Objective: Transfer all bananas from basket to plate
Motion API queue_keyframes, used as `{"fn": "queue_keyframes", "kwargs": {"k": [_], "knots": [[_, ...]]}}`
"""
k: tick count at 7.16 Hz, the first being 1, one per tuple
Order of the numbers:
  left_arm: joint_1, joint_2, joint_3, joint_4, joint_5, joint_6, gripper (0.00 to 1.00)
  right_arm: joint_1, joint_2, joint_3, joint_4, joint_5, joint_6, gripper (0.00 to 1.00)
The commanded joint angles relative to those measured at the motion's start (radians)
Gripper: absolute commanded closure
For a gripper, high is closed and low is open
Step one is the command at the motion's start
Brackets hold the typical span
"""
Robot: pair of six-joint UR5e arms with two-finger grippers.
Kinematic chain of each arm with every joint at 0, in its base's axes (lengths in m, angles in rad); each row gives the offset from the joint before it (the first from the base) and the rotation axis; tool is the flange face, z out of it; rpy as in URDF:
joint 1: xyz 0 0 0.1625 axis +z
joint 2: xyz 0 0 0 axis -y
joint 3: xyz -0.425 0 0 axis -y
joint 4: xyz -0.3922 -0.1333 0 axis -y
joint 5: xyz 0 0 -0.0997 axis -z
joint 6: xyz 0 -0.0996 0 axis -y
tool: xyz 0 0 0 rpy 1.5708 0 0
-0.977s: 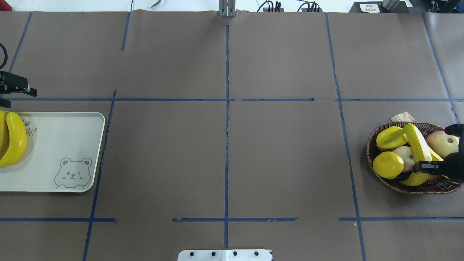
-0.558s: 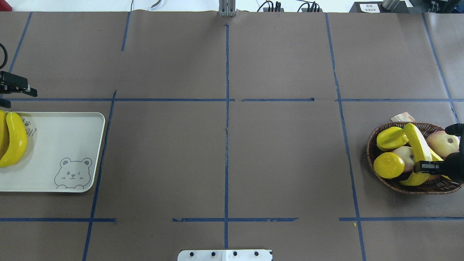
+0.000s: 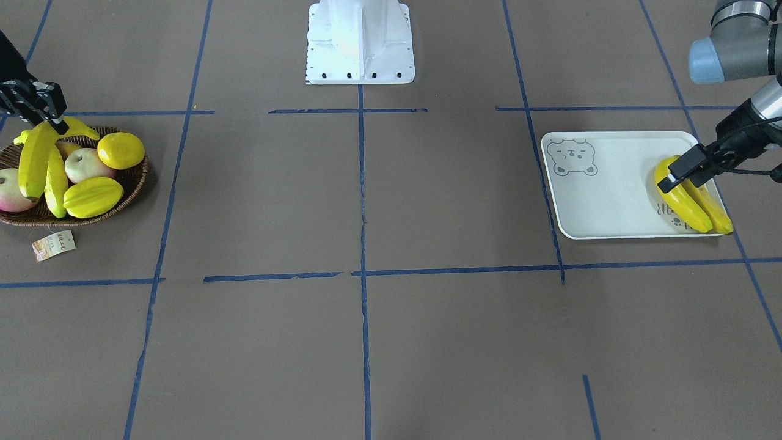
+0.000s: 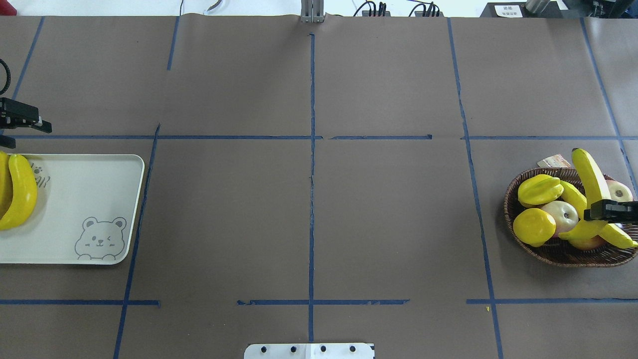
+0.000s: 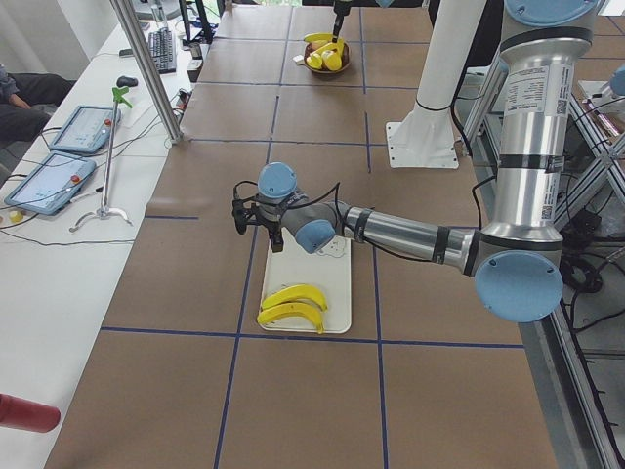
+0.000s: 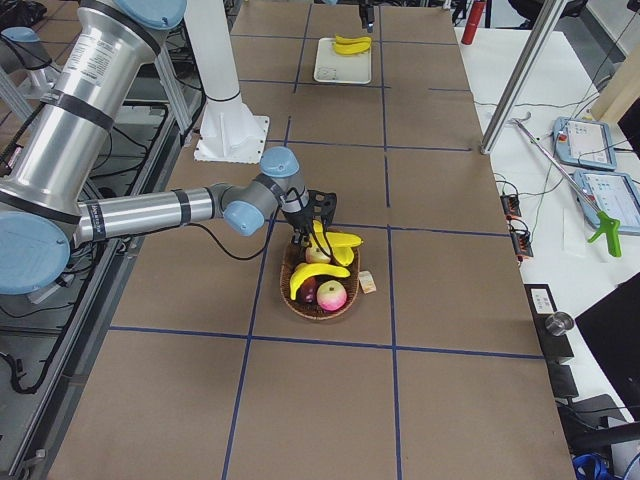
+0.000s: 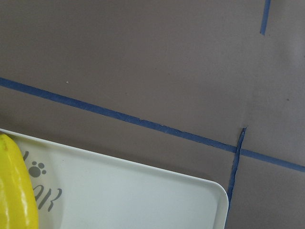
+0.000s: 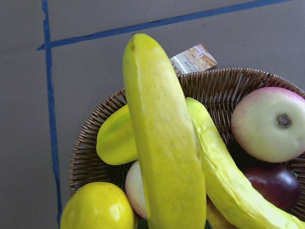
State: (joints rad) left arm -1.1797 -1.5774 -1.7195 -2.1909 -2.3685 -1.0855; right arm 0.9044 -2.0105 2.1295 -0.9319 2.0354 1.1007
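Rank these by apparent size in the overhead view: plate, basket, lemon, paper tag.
From largest to smallest:
1. plate, even with its left part cut off by the frame
2. basket, slightly cut off at the right edge
3. lemon
4. tag, clearly the smallest

Yellow banana (image 7: 15,193) on white plate (image 7: 143,200) beside grey lettering (image 7: 45,198); blue tape (image 7: 143,123) across brown table (image 7: 143,47) beyond

Overhead and front cameras give me the whole table (image 4: 389,209) from opposite sides. Wrist cameras sit close by basket (image 8: 90,138) and plate (image 7: 143,200).
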Motion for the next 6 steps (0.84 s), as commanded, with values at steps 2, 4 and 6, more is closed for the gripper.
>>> {"fn": "queue_keyframes", "kwargs": {"k": [2,4,6], "knots": [[0.023,-0.006,-0.006,-0.006,0.000,-0.043,0.00,0.119,0.009,0.024,-0.002,0.120,-0.076,0.99],[0.038,-0.007,-0.023,-0.006,0.002,-0.053,0.00,0.119,0.036,0.049,-0.062,0.121,-0.078,1.00],[0.040,-0.007,-0.026,-0.006,0.002,-0.053,0.00,0.129,0.116,0.122,-0.313,0.114,-0.148,1.00]]}}
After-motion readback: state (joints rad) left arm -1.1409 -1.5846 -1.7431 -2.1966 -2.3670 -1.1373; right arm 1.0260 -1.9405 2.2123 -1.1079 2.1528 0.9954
